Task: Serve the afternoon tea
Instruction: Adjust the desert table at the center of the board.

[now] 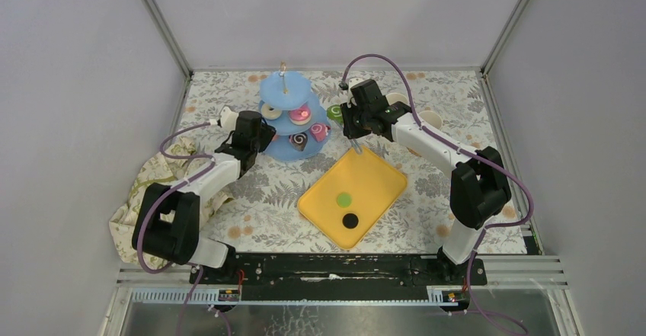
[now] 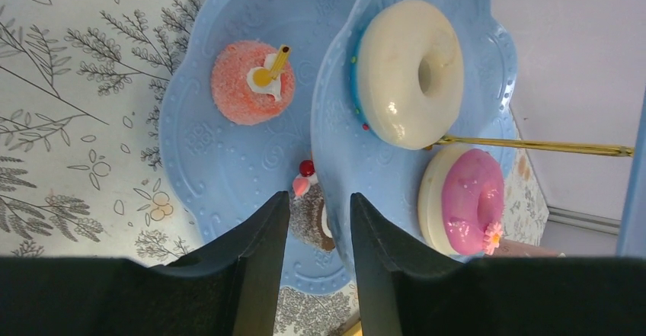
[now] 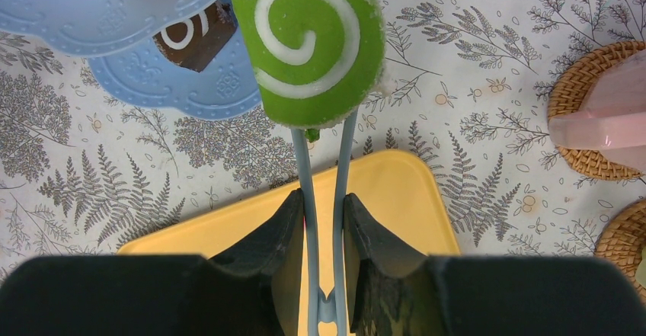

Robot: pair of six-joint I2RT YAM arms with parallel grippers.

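The light-blue three-tier stand holds several pastries. In the left wrist view a white doughnut and a pink doughnut lie on a higher tier. On the lowest tier are an orange-pink cake and a brown roll. My left gripper is open around the rim of the stand's middle tier, with the rim between its fingers. My right gripper is shut on blue-grey tongs, which pinch a green swirl pastry in the air beside the stand. A pink mug lies on a wicker coaster.
The yellow tray sits in front of the stand with a flat green disc and a black one on it. A crumpled beige cloth lies at the left under my left arm. Wicker coasters are at the right.
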